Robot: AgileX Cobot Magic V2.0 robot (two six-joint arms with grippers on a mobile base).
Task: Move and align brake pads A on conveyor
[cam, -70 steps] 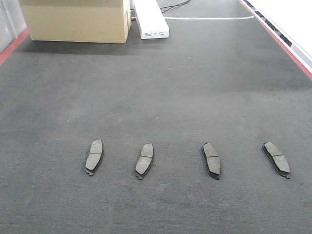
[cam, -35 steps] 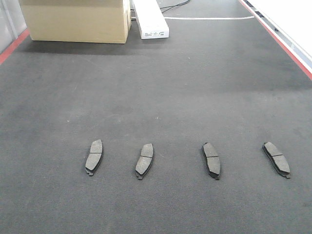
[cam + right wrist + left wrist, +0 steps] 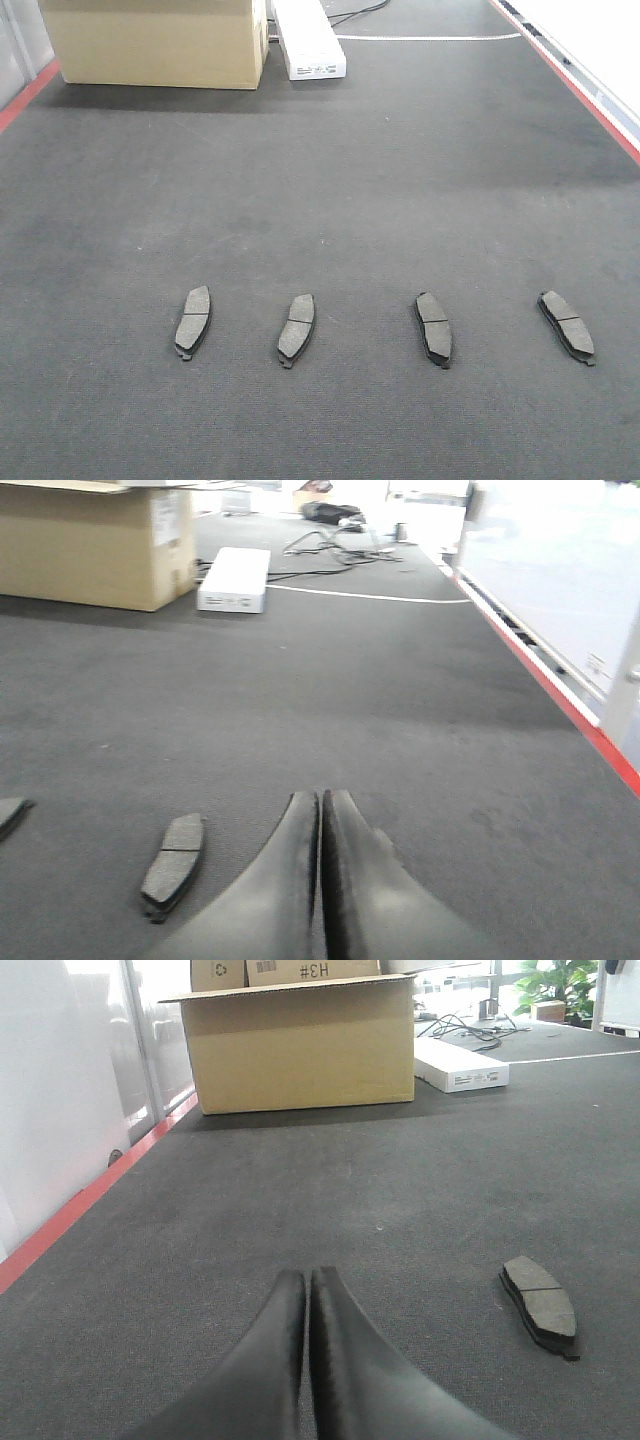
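Note:
Several dark grey brake pads lie in a row on the dark conveyor belt (image 3: 330,180): far left (image 3: 193,320), centre left (image 3: 296,328), centre right (image 3: 434,328), far right (image 3: 567,325). Each lies roughly lengthwise, slightly tilted. No gripper shows in the front view. My left gripper (image 3: 307,1278) is shut and empty above the belt, with one pad (image 3: 540,1305) to its right. My right gripper (image 3: 322,798) is shut and empty, with one pad (image 3: 174,851) to its left and the edge of another pad (image 3: 8,813) at the frame's left edge.
A cardboard box (image 3: 155,42) and a white box (image 3: 308,38) stand at the far end of the belt. Red strips run along the left edge (image 3: 28,95) and right edge (image 3: 580,95). Cables lie beyond the white box (image 3: 330,542).

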